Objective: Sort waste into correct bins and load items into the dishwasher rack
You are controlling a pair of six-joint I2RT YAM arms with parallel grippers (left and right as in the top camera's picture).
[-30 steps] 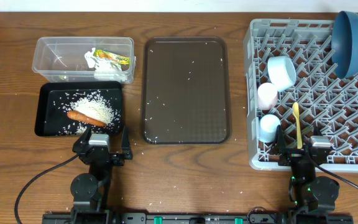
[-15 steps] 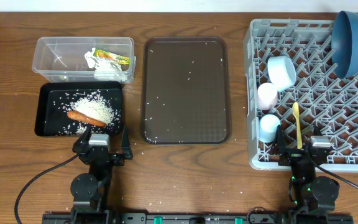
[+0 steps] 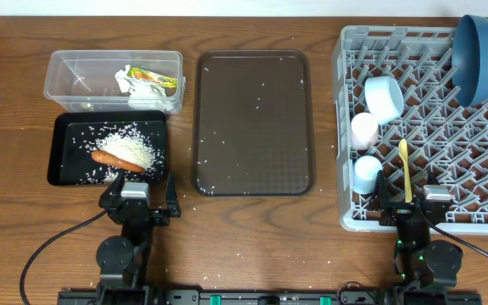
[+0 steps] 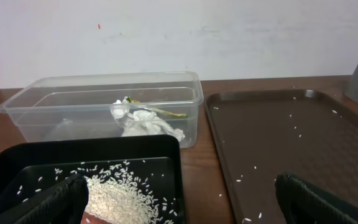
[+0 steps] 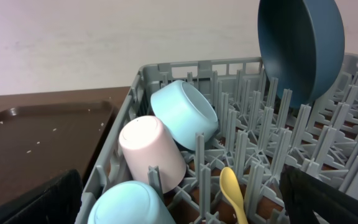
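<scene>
The clear tub [image 3: 66,80] holds the crumpled tissue [image 3: 129,83] and the yellow-green wrapper [image 3: 155,80]. The black tray [image 3: 60,157] holds rice [image 3: 130,144] and the carrot piece [image 3: 117,160]. The dishwasher rack [image 3: 342,85] holds the dark-blue bowl [image 3: 477,55] on edge, the pink cup [image 3: 363,130], the two light-blue cups [image 3: 367,172] and the yellow spoon [image 3: 404,165]. My left gripper [image 3: 139,188] is open and empty at the black tray's near edge. My right gripper [image 3: 407,193] is open and empty at the rack's near edge.
The brown serving tray [image 3: 254,123] lies between bins and rack, with scattered rice grains on it and on the wood around it. The left wrist view shows the tub [image 4: 73,106], tissue [image 4: 145,122] and rice [image 4: 117,196].
</scene>
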